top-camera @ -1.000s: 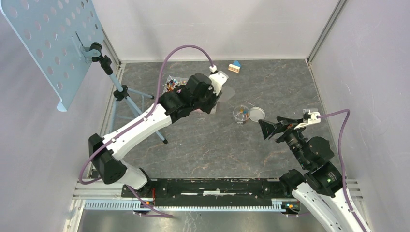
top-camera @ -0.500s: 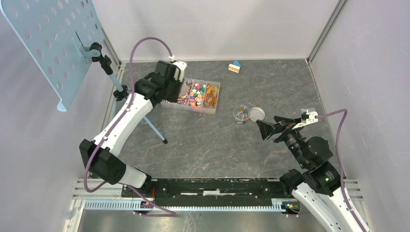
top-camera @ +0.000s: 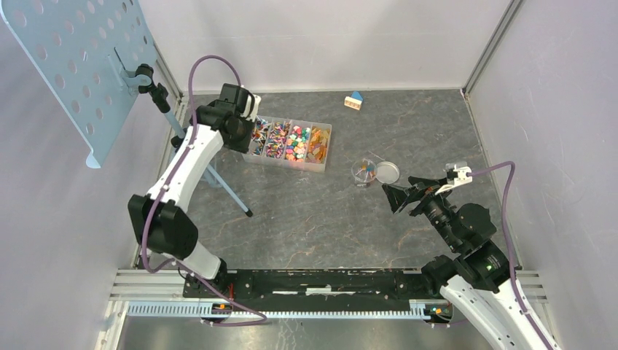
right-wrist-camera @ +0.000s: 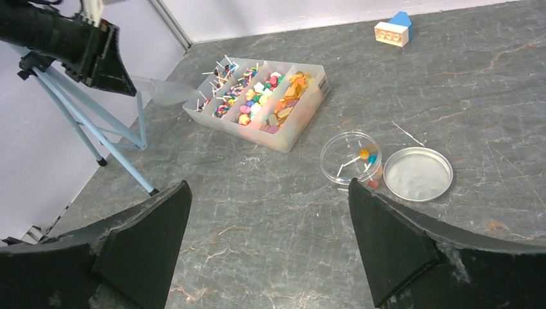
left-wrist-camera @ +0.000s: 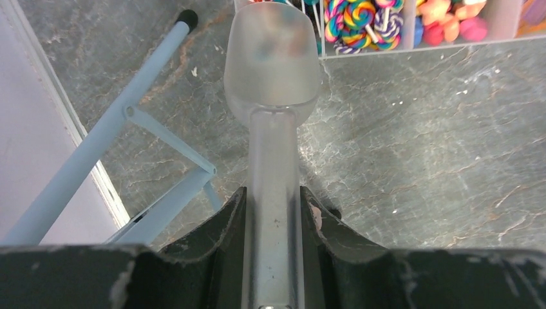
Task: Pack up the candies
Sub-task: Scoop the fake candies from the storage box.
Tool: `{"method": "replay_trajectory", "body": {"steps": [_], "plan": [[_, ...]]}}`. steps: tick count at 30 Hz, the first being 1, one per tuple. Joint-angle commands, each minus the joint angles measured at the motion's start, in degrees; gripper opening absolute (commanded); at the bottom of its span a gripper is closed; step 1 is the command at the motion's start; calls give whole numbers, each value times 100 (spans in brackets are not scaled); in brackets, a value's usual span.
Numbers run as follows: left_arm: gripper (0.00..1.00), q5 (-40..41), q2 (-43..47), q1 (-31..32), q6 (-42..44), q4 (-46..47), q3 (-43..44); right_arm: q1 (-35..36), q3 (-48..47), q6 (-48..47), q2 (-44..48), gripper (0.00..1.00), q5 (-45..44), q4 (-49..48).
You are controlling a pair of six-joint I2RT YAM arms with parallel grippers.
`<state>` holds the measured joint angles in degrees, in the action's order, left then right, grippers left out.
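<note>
Since a second ago, the left arm has swung off the tray (right-wrist-camera: 257,134) to its left end. Nearest, the right gripper (right-wrist-camera: 268,183) hangs wide open, close to the dish (right-wrist-camera: 325,154) (a few already inside). Farther off, the left gripper (left-wrist-camera: 272,193) clamps the scoop (left-wrist-camera: 272,71) by its handle. The candies (left-wrist-camera: 360,26) lie just ahead along the scoop's long axis, in the tray.

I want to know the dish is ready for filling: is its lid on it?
No, the round lid lies flat beside the open clear dish, not on it.
</note>
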<state>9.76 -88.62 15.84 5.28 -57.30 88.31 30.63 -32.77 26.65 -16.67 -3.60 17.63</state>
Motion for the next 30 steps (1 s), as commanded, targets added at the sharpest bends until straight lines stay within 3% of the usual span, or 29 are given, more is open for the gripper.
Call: {"method": "replay_trajectory", "body": {"steps": [1, 30], "plan": [[2, -146, -408, -28, 388, -300, 357, -5, -41, -115, -22, 98, 8, -226], [2, -211, -1499, -213, 738, 286, 520, -5, -71, -154, -356, 98, 8, -502]]}}
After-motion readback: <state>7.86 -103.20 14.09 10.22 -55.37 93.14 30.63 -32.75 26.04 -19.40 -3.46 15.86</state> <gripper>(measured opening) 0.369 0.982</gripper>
